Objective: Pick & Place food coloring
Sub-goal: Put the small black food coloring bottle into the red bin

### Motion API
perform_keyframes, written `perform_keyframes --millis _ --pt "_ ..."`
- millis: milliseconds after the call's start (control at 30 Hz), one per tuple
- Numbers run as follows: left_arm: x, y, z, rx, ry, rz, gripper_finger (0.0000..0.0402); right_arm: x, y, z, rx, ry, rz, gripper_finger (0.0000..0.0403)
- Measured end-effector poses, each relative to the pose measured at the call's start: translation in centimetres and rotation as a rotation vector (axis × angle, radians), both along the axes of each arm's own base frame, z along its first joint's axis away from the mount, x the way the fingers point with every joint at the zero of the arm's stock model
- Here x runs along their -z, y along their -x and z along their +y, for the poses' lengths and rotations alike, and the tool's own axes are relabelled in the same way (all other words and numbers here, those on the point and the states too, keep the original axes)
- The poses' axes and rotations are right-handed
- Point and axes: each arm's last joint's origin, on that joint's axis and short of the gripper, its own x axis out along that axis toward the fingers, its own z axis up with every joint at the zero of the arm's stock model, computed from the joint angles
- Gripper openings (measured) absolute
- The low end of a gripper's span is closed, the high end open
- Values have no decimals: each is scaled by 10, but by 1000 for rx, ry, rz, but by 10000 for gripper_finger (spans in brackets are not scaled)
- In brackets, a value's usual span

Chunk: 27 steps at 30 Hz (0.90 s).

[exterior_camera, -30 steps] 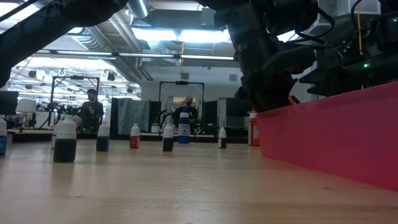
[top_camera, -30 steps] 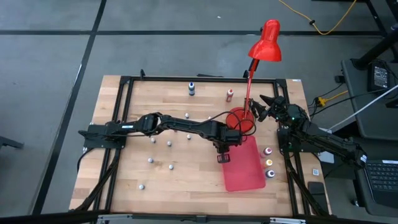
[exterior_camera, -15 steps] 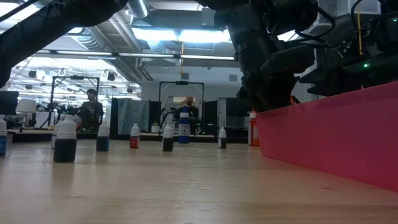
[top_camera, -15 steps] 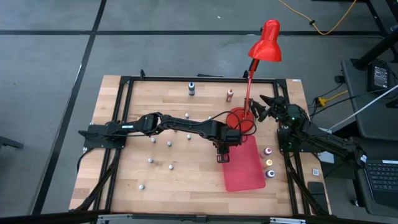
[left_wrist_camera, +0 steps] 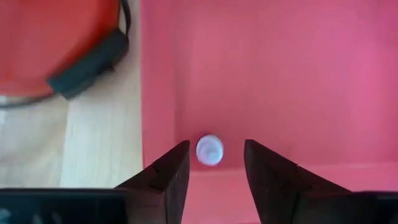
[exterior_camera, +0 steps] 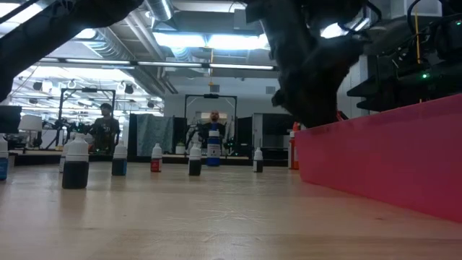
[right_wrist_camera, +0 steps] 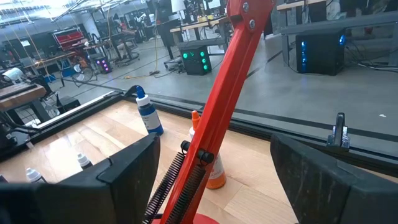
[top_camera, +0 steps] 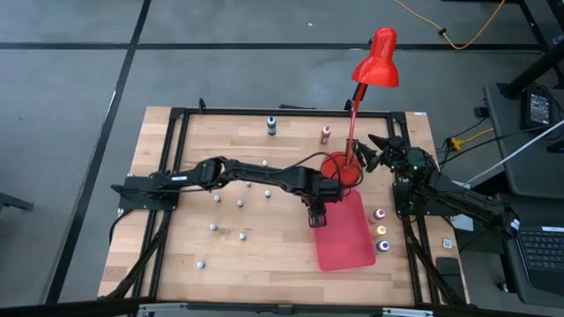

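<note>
High view, progress: the left gripper (top_camera: 316, 219) hangs over the far-left corner of the red tray (top_camera: 345, 236); as I judge it, one bottle is just being set down there, with many left to move.
High view, still out: small pale bottles (top_camera: 240, 203) lie scattered on the tabletop (top_camera: 176, 255) left of the tray; a blue one (top_camera: 271, 126) and a red one (top_camera: 326, 133) stand at the far edge; three bottles (top_camera: 381, 231) sit in a row just right of the tray.
High view, right arm: waiting by the lamp (top_camera: 374, 60), right gripper (top_camera: 377, 151) spread wide.
Low view, tabletop: a row of bottles stands left of the tray wall (exterior_camera: 382, 155); what is inside the tray is hidden here.
Left wrist view, tray contents: one pale-capped bottle (left_wrist_camera: 209, 150) stands upright on the tray floor near its wall, between the fingers (left_wrist_camera: 169, 177), which are parted and clear of it.
Right wrist view: the blue and red bottles stand behind the lamp arm (right_wrist_camera: 217, 102).
</note>
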Motion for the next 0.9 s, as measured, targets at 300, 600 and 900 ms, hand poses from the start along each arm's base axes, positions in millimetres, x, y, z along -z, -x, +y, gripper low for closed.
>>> perform_keyframes --millis 300,600,900 --pt "-44 11 1 -39 22 -92 170 0 0 0 0 0 0 306" --pt "-69 27 28 -378 40 -87 165 0 0 0 0 1 0 306" --pt "-65 42 83 -526 -19 30 190 0 0 0 0 1 0 306"
